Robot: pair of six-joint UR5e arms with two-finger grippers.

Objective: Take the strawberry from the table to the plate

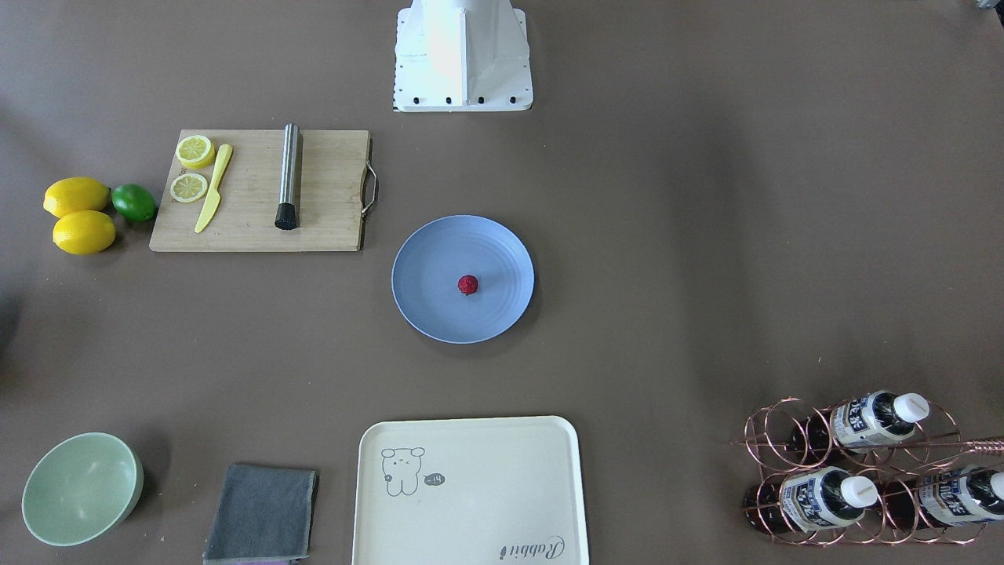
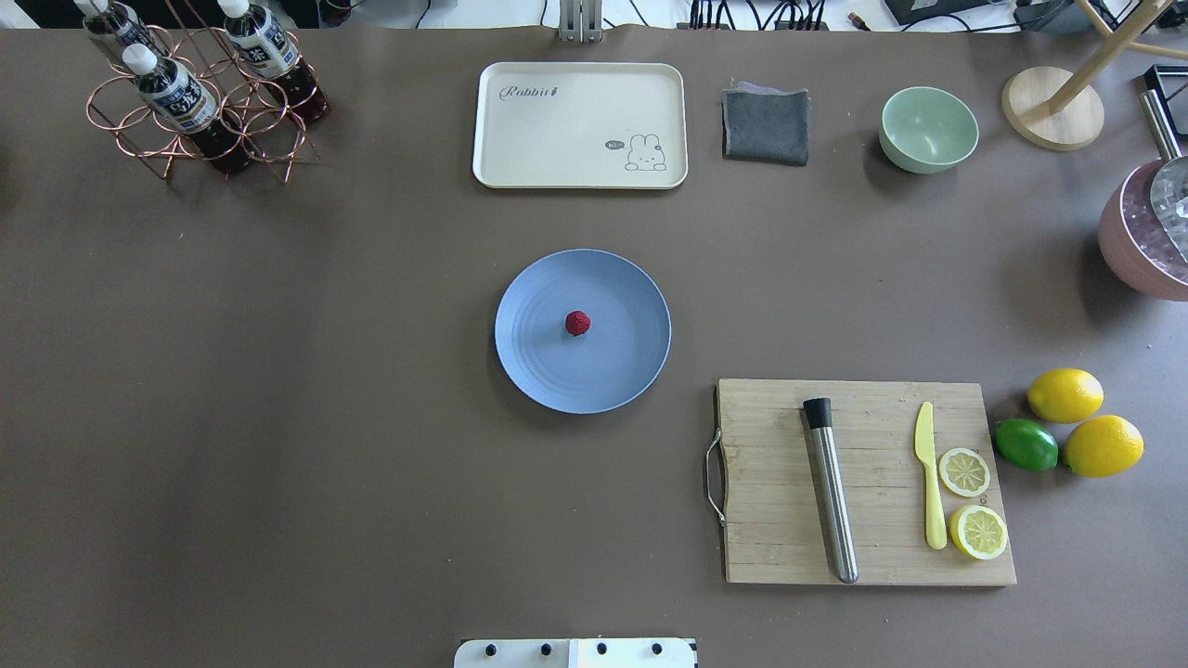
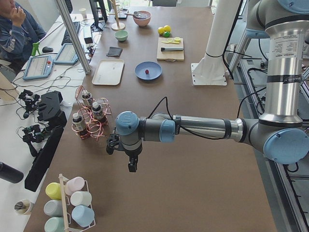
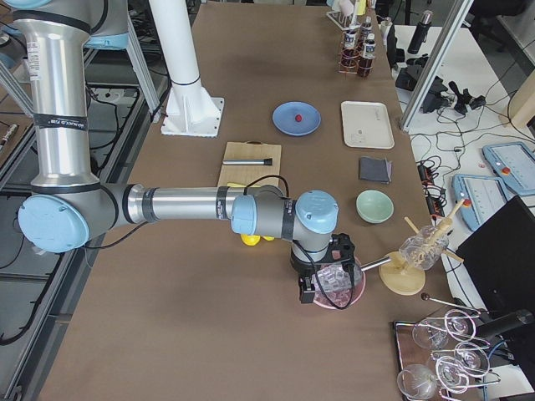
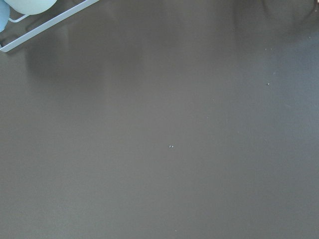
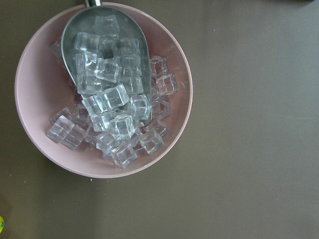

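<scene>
The strawberry sits near the middle of the blue plate at frame centre, while the left gripper and right gripper appear only in side views, their opening impossible to tell.

Beside the white post, the left arm and the right arm are built of shiny silver tubes with round light-blue caps. Black cables are seen on them. The left gripper is coloured black.
</scene>
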